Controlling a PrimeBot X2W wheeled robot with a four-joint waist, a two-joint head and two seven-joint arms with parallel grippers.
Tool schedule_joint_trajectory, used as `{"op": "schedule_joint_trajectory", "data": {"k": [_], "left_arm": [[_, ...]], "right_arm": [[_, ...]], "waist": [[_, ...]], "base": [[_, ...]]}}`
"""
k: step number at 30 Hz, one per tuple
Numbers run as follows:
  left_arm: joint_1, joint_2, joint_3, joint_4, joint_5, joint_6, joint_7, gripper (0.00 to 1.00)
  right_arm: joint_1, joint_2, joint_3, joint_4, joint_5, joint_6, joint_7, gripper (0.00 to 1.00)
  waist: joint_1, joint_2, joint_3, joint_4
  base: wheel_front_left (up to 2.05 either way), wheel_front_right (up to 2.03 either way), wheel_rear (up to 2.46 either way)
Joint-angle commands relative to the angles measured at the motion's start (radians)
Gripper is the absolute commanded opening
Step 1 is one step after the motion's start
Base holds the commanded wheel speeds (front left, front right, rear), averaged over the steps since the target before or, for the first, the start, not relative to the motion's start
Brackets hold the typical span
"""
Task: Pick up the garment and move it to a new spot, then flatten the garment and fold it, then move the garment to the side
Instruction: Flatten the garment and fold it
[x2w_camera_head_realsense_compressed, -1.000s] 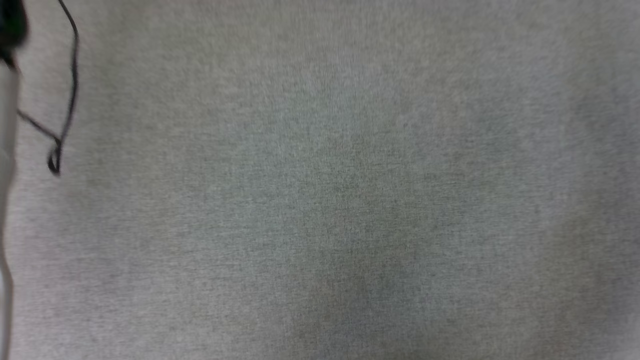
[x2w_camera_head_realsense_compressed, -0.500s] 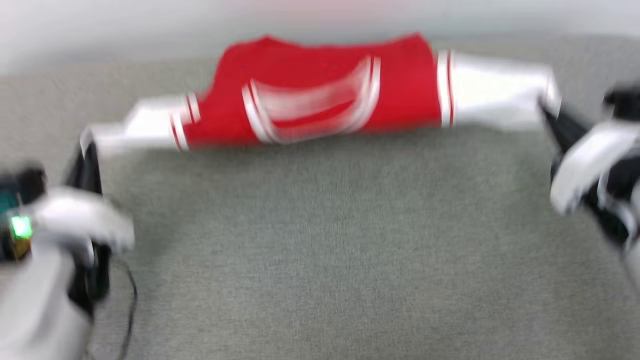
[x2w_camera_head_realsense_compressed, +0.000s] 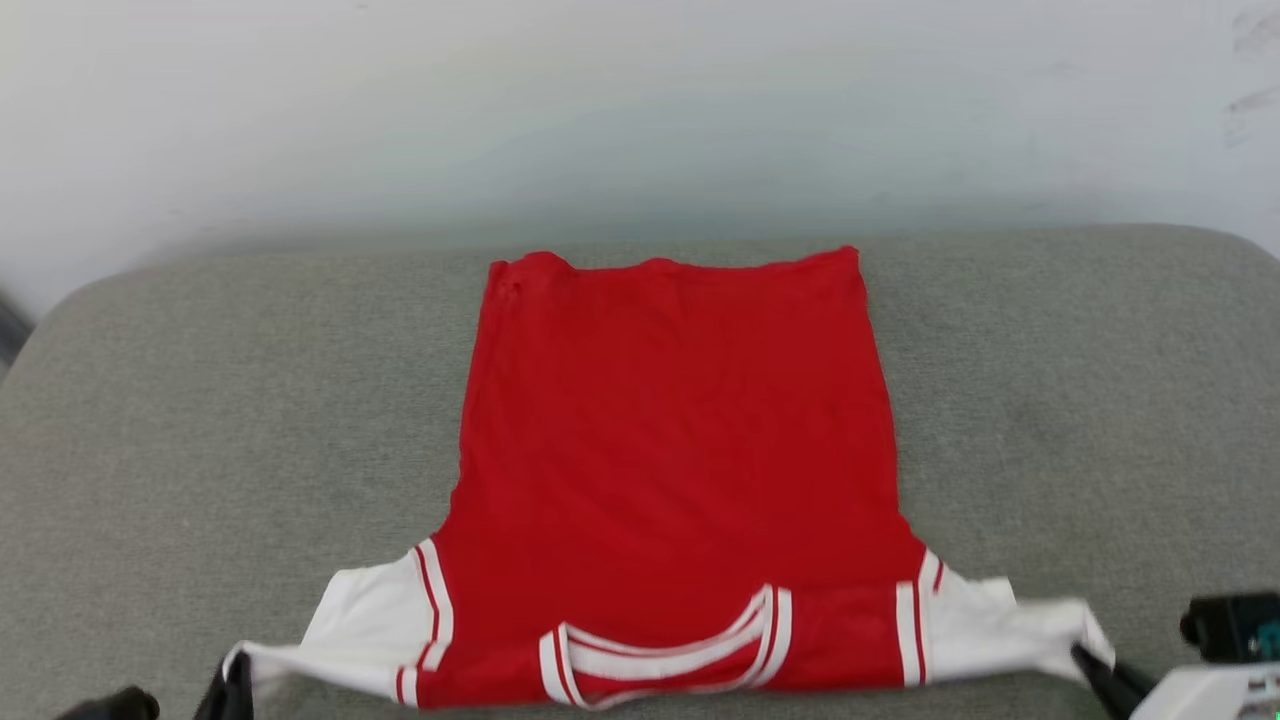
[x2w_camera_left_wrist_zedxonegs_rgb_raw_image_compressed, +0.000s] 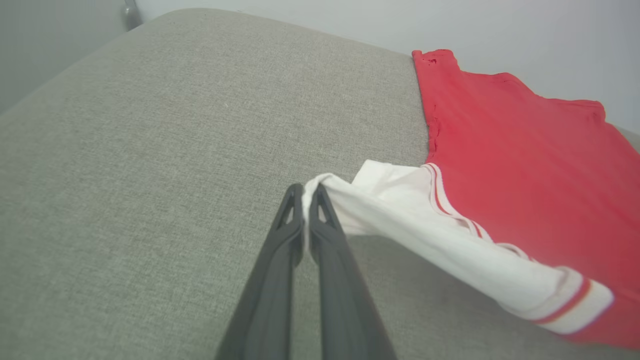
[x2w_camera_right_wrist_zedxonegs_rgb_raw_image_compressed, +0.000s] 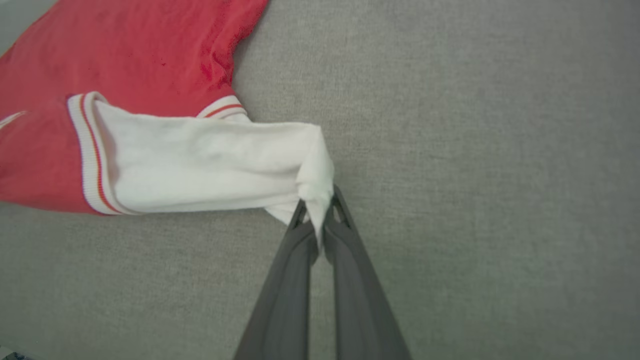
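You seem to be in the flattening step, so work from your own edge outward. Nearest you, both sleeves are pulled out sideways and hang just above the pad (x2w_camera_head_realsense_compressed: 200, 400). Lower the two ends together and at the same height, holding a light outward pull so that the white cloth lands smooth instead of bunching. Do not let go until each sleeve tip rests on the pad; a one-sided release would likely drag the collar (x2w_camera_head_realsense_compressed: 665, 660) off centre. The collar sits between the sleeves at the near edge and looks a little raised with them, so expect it to settle as you come down. Beyond it the shirt (x2w_camera_head_realsense_compressed: 680, 440) lies on the middle of the pad, plain red face up, mostly smooth. Its hem (x2w_camera_head_realsense_compressed: 680, 262) is at the far edge near the wall (x2w_camera_head_realsense_compressed: 640, 100), with a small pucker at the far left corner that may need a gentle tug later. As for the tools, the left gripper (x2w_camera_left_wrist_zedxonegs_rgb_raw_image_compressed: 305, 192) has its fingers pressed together on the tip of the left sleeve (x2w_camera_left_wrist_zedxonegs_rgb_raw_image_compressed: 400, 210), pinching a thin fold of white cloth. The right gripper (x2w_camera_right_wrist_zedxonegs_rgb_raw_image_compressed: 320, 200) is likewise clamped tight on the bunched end of the right sleeve (x2w_camera_right_wrist_zedxonegs_rgb_raw_image_compressed: 200, 160). Neither touches the pad as far as you can tell.
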Motion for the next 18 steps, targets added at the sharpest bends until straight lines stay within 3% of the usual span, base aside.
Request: {"op": "schedule_joint_trajectory", "data": {"k": [1, 8, 9, 10, 11, 18], "left_arm": [[0.021, 0.007, 0.001, -0.009, -0.006, 0.008, 0.009, 0.00], [0.091, -0.002, -0.036, -0.029, 0.010, 0.028, 0.016, 0.00], [0.089, -0.007, -0.039, -0.026, 0.012, 0.025, 0.011, 0.00], [0.082, -0.012, -0.041, -0.027, 0.013, 0.021, 0.004, 0.00], [0.073, -0.019, -0.044, -0.027, 0.020, 0.018, -0.001, 0.00], [0.024, -0.046, -0.046, -0.029, 0.048, -0.001, -0.031, 0.00]], "right_arm": [[0.037, 0.005, -0.014, -0.024, -0.023, -0.001, 0.015, 0.00], [0.216, 0.084, -0.060, -0.146, -0.074, -0.001, 0.178, 0.01], [0.225, 0.101, -0.061, -0.153, -0.062, -0.001, 0.197, 0.24], [0.229, 0.108, -0.066, -0.164, -0.063, -0.001, 0.205, 0.82], [0.226, 0.107, -0.069, -0.176, -0.070, -0.001, 0.208, 1.00], [0.124, 0.157, -0.187, -0.218, -0.065, -0.001, 0.164, 1.00]], "waist": [[0.0004, 0.0000, -0.010, 0.010], [0.0004, 0.0000, -0.003, 0.022], [0.0004, 0.0000, 0.000, 0.022], [0.0004, 0.0000, 0.003, 0.023], [0.0004, 0.0000, 0.006, 0.025], [0.0004, 0.0000, 0.043, 0.038]], "base": [[0.00, 0.00, 0.00], [0.00, 0.00, 0.00], [0.00, 0.00, 0.00], [0.00, 0.00, 0.00], [0.00, 0.00, 0.00], [0.00, 0.00, 0.00]]}}
